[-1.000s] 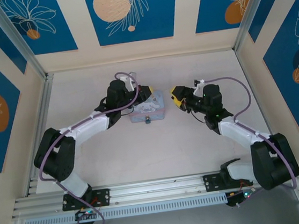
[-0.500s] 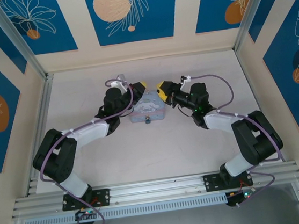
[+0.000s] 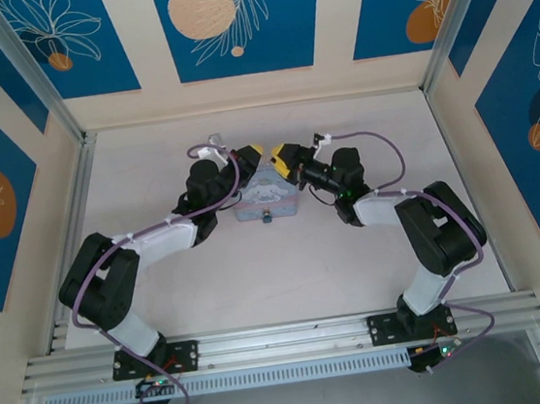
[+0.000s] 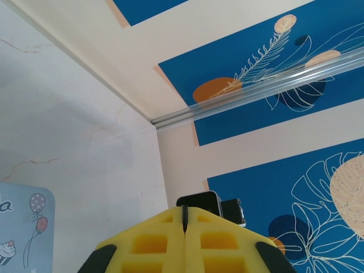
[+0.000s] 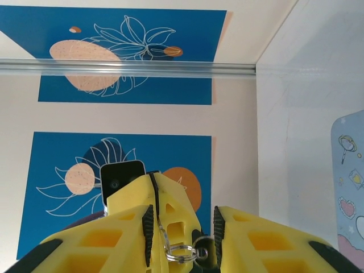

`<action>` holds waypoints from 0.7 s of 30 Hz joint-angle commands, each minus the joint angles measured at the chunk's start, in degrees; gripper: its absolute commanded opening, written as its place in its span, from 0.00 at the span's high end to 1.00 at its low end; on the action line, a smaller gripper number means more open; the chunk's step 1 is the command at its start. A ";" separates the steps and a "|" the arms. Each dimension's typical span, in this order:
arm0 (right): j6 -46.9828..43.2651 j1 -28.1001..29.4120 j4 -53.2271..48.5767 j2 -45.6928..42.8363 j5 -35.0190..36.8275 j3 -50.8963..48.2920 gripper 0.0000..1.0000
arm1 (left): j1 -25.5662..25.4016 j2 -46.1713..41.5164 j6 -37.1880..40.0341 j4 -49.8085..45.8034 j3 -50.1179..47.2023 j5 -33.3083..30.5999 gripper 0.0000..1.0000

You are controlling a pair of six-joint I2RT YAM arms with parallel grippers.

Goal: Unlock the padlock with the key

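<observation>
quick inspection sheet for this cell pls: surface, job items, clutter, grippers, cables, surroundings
surface: pale marbled table, no spills seen
job's things: padlock at the near edge of the pale blue tin box; thin dark key pinched between the left gripper's fingers, a wire ring hanging by it
clutter: nothing seen
grippers: left gripper shut on the key; right gripper open, its fingers just short of the left gripper's tip; the two face each other by the box's far side
cables: left purple cable looped along the left arm, right purple cable arching over the right arm
surroundings: blue leaf-print wall panels; aluminium rail at the near edge
</observation>
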 commanded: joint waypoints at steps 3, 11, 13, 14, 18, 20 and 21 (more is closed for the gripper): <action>1.02 0.82 4.83 0.85 -0.55 0.64 0.65 | -0.82 -0.61 -0.63 3.13 -0.40 -1.79 1.00; 1.24 2.02 5.39 1.31 -0.77 1.29 0.66 | -0.96 -0.11 -0.75 3.36 -0.48 -2.50 1.00; 1.33 2.40 5.58 1.81 -0.76 1.51 0.67 | -0.92 -0.07 -0.93 3.48 -0.41 -2.73 1.00; 1.37 2.55 5.86 2.09 -0.69 1.64 0.67 | -0.95 0.04 -0.93 3.51 -0.40 -2.82 1.00; 2.04 3.04 6.96 3.11 -0.55 1.97 0.69 | -1.04 -0.11 -0.94 3.28 -0.49 -3.26 1.00; 2.25 3.15 7.46 3.49 -0.53 1.94 0.71 | -1.00 -0.18 -0.91 3.20 -0.48 -3.34 1.00; 2.30 3.22 7.43 3.56 -0.48 1.93 0.71 | -1.02 -0.25 -0.92 3.15 -0.48 -3.39 1.00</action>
